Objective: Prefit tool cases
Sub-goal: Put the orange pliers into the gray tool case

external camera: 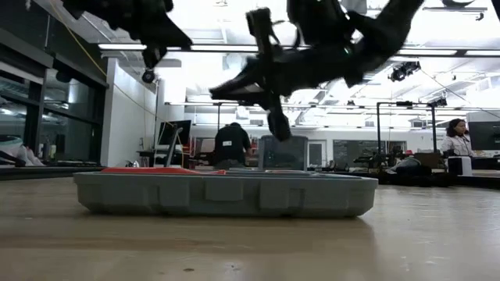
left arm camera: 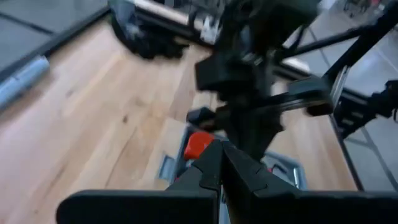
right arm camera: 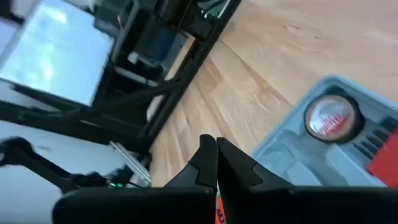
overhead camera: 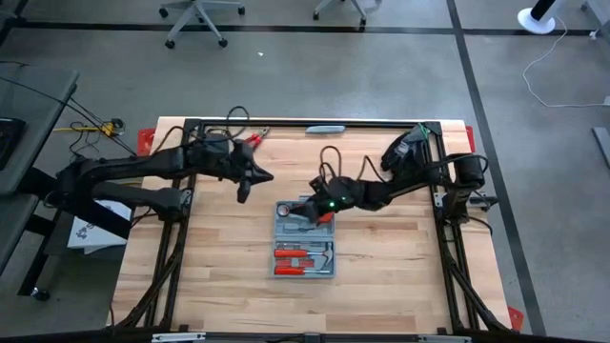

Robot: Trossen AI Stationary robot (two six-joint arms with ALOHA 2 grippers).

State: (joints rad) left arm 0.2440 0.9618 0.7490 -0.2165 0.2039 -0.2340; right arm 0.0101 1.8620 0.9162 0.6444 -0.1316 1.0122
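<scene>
The tool case [overhead camera: 305, 238] lies open and flat on the wooden table's middle, grey-blue, with red-handled tools [overhead camera: 303, 253] and a round tape measure [right arm camera: 333, 118] in its moulded slots. In the low view it shows as a low grey tray [external camera: 226, 193]. My right gripper [overhead camera: 299, 206] hangs shut just above the case's far end, clear of it in the low view [external camera: 277, 125]. Its fingertips meet in its wrist view [right arm camera: 216, 155]. My left gripper [overhead camera: 265, 177] is shut in the air left of the case's far end, fingertips together [left arm camera: 221, 158], pointing toward the right arm.
Red-handled pliers [overhead camera: 255, 139] and a grey bar [overhead camera: 324, 128] lie by the table's far edge. Black frame rails run along the table's sides [overhead camera: 446, 238]. Bare wood lies near of the case [overhead camera: 305, 300]. People stand in the room beyond [external camera: 232, 144].
</scene>
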